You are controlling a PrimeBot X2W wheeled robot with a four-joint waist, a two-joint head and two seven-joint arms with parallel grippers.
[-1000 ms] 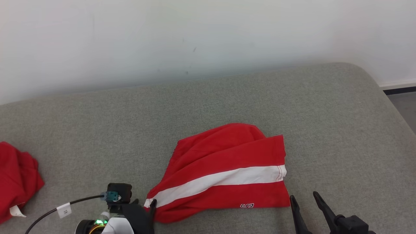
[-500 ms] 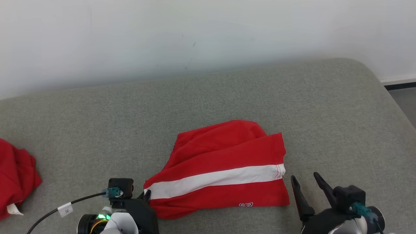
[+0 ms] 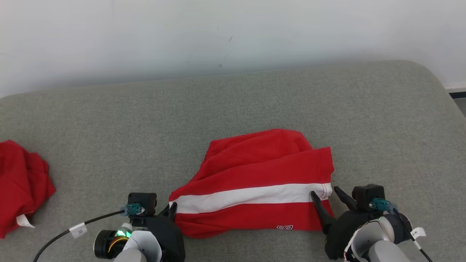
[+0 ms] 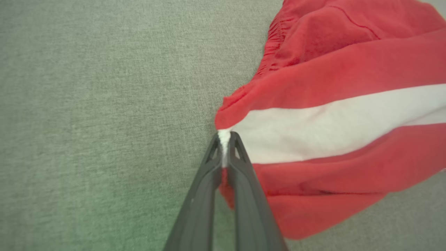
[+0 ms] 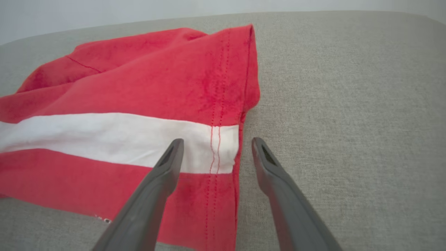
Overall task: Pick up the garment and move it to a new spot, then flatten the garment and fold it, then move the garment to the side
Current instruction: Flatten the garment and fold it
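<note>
Red fabric garment with a broad white stripe lies rumpled and half-spread toward 6 o'clock on the grey woven upholstered cushion; a second crumpled red cloth sits well apart at 9 o'clock. At 7 o'clock the left gripper is clenched on the garment's left end, right at the stripe; at 5 o'clock the right gripper stands spread, one finger over the hem at the stripe's right end, the other off the cloth, nothing pinched. Judged step: securing both ends for the pick-up; next, the right claw must close on that hem, then both lift evenly.
</note>
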